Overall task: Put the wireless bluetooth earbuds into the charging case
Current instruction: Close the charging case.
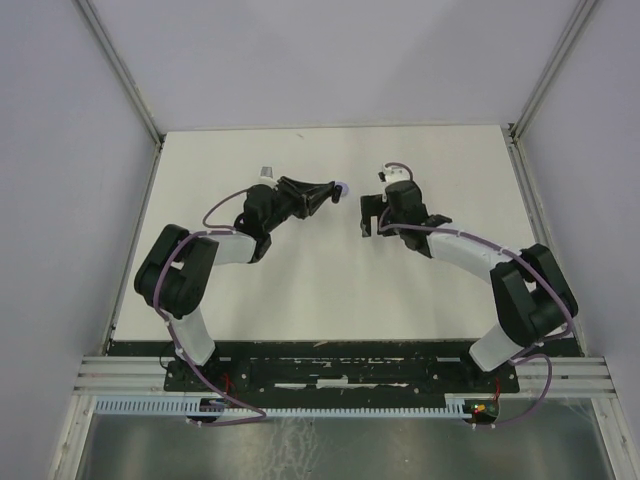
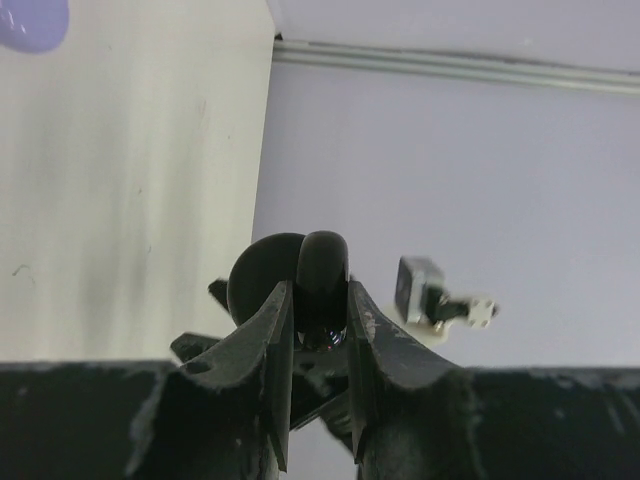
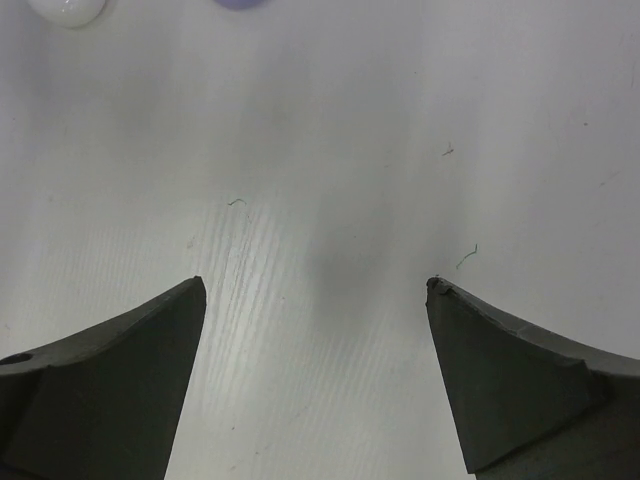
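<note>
Pinching a black glossy piece [image 2: 323, 255] between the jaws of the left gripper [image 2: 320, 292], pressed together on its lower half, with the rounded top showing above the fingertips [image 2: 272, 340]. Holding it clear of the tabletop [image 3: 330, 150] and aiming it toward the right arm. Hard to tell whether earbud or case. Also showing a dark round disc [image 2: 258, 285] just behind it, joined to it or not, impossible to say. Hovering the right gripper [image 3: 315, 290] over bare tabletop, jaws spread wide with nothing between them. Leaving a lilac piece [image 2: 30, 20] and a white piece [image 3: 68, 10] on the tabletop beyond the jaws, near each other and probably earbuds not yet put in.

Judging by this, presenting the black piece with the left arm while getting ready to fetch a bud with the right.

Doing it well:
- Squeezing no harder on the left, risking a squirt-out of that glossy curved shell otherwise.
- Bringing the right jaws down over one piece only, straddling it squarely and avoiding any nudge to its neighbour.
- Closing slowly across the widest part.
- Lining up bud and socket before pressing, never forcing.
</note>
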Robot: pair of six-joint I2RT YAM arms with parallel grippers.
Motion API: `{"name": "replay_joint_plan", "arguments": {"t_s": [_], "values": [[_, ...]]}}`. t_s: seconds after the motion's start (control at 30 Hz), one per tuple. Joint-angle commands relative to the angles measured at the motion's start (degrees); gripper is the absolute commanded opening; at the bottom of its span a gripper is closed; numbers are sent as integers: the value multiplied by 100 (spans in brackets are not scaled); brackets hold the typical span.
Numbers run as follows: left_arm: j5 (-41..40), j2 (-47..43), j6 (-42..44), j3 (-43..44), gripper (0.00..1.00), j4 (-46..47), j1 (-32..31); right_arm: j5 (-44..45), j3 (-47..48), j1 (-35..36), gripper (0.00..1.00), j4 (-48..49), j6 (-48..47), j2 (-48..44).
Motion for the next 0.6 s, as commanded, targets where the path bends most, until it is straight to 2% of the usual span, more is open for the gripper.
{"name": "replay_joint_plan", "arguments": {"t_s": [0.0, 0.07, 0.13, 0.23, 0.37, 0.57], "values": [[-789, -251, -481, 253, 3, 188, -55, -369, -1160, 1, 100, 3103, -316, -498], [-911, -230, -652, 269, 3, 145, -99, -568, -1636, 32, 100, 4211, -480, -478], [-987, -207, -789, 274, 3, 116, -166, -670, -1823, 72, 99, 4894, -655, -286], [-1100, -183, -905, 300, 3, 47, -310, -782, -1571, 135, 99, 4910, -704, -23], [-1199, -168, -909, 349, 3, -153, -449, -730, -1397, 300, 99, 5401, -755, 308], [-1280, -199, -905, 300, 3, -216, -519, -598, -956, 438, 99, 5375, -678, 694]]}}
